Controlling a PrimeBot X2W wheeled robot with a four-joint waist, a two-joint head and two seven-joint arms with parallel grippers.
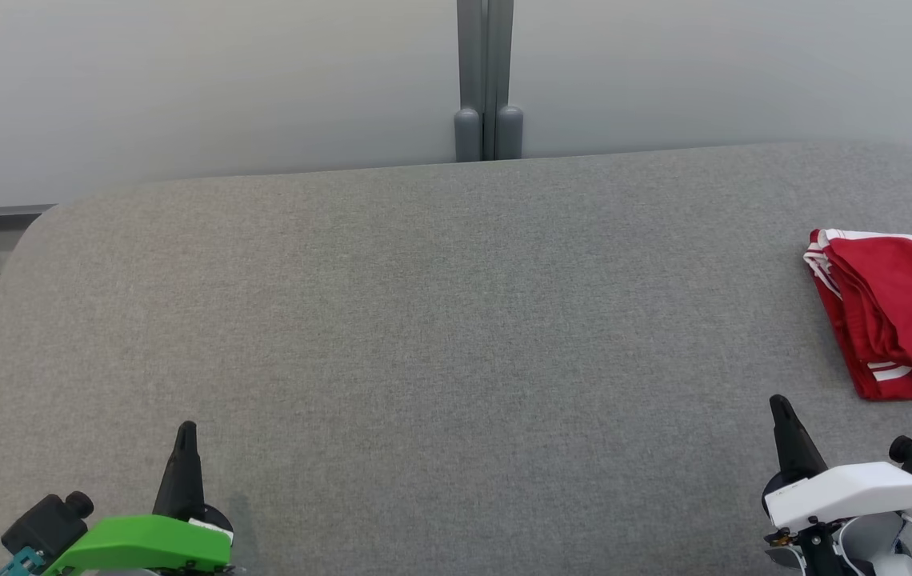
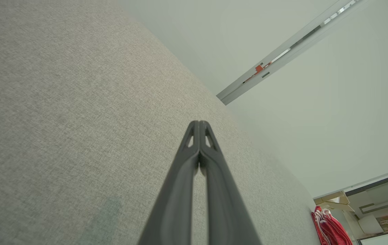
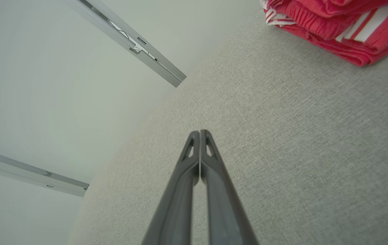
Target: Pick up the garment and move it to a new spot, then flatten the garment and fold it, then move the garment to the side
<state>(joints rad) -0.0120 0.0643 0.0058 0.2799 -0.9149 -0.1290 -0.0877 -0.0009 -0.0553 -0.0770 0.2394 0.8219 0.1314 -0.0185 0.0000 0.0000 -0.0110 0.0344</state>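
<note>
Free grey surface; garment at right edge

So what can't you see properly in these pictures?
Garment: head view, right edge cuts it off.
Left wrist view: it is tiny, cut by the bottom edge.
Right wrist view: top edge cuts it off.
What kind of clothing: folded layers hide that.

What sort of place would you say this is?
Probably an indoor lab or office workspace: a grey fabric-covered table, plain pale partition panels joined by a grey post, and a folded red garment.
</note>
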